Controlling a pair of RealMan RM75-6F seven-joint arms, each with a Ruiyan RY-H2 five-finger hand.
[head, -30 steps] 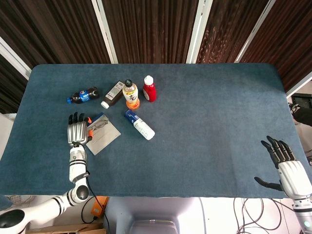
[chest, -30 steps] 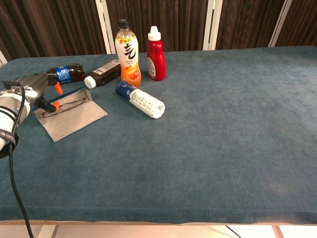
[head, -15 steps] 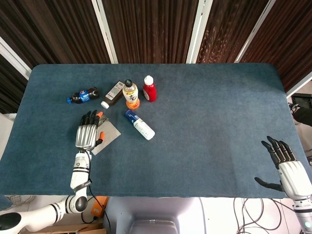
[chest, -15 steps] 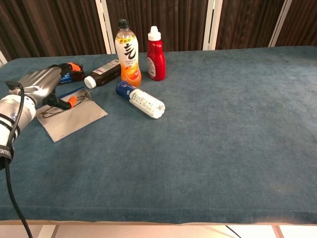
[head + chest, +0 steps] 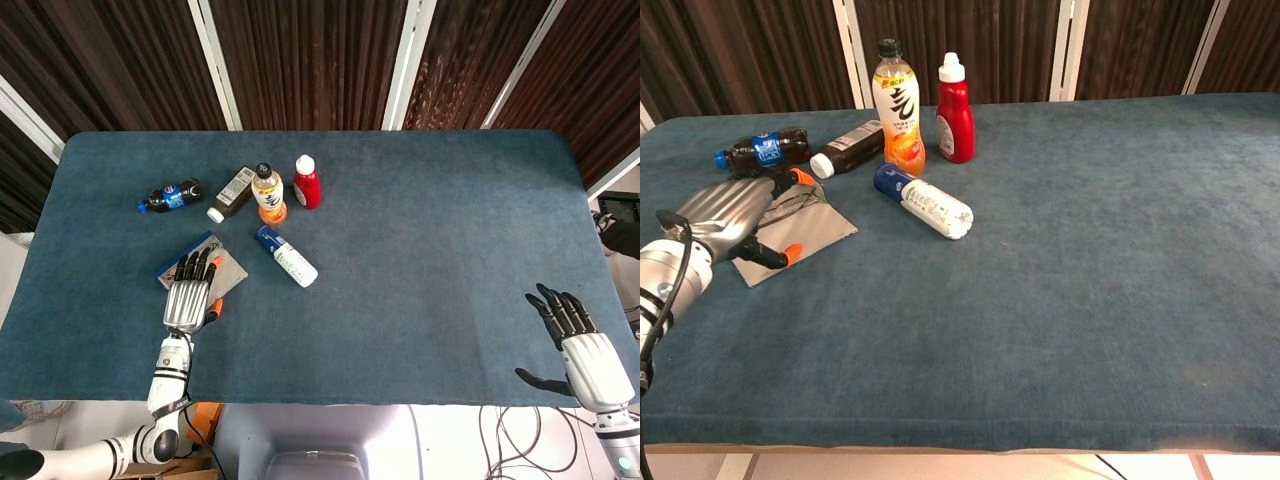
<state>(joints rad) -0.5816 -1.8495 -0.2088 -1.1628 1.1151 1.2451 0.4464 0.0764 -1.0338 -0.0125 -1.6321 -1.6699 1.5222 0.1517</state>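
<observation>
Left hand (image 5: 189,297), black fingers spread, lies flat on grey rectangular pouch (image 5: 228,274), holding nothing.

5 bottles (image 5: 285,255), 1 grey pouch (image 5: 810,228), 1 pair of glasses (image 5: 790,205).

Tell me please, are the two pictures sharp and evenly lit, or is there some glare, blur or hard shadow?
Head view: even, soft light, no glare on the blue table, only faint shadows beside the bottles; the left hand looks sharp. Chest view: also evenly lit and sharp on the orange drink bottle, but the left hand, close to the lens, looks slightly soft.
</observation>
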